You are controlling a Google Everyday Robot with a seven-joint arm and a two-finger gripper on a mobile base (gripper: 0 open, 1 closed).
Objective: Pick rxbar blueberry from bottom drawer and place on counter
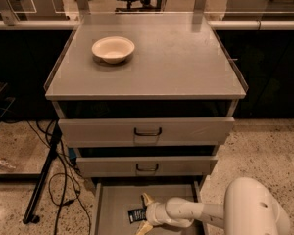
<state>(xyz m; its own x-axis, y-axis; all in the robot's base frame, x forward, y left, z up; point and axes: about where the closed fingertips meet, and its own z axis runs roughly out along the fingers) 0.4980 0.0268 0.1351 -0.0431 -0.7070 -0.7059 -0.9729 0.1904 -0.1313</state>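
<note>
- grey metal cabinet seen from the front and above; its counter [176,58] is a flat square top with thin raised side edges.
- a cream bowl [113,48] stands upright on the counter, toward the back left corner, with nothing touching it.
- under the counter sit the top drawer [103,130] and the middle drawer [186,166], each with a dark handle at its middle.
- the bottom drawer [115,202] is pulled out toward the camera, with its flat grey floor and low left wall showing.
- the bar [136,215], a small dark wrapper with white lettering, lies flat on the floor of the bottom drawer, well below the counter and not on it.
- the gripper [144,213] is down inside the bottom drawer, just right of the bar and pointing left.
- its two tan fingers [147,199] are spread wide, one beyond the bar and one nearer the camera, with the bar at the mouth of the gap; the gripper is released, not clenched on the wrapper.
- whether either finger touches the wrapper cannot be told.
- the white arm [196,210] runs right from the gripper to a rounded white housing [255,209] at the lower right corner.
- left of the cabinet, black cables [63,180] lie on the speckled floor [264,151] beside a slanted black stand [41,185].
</note>
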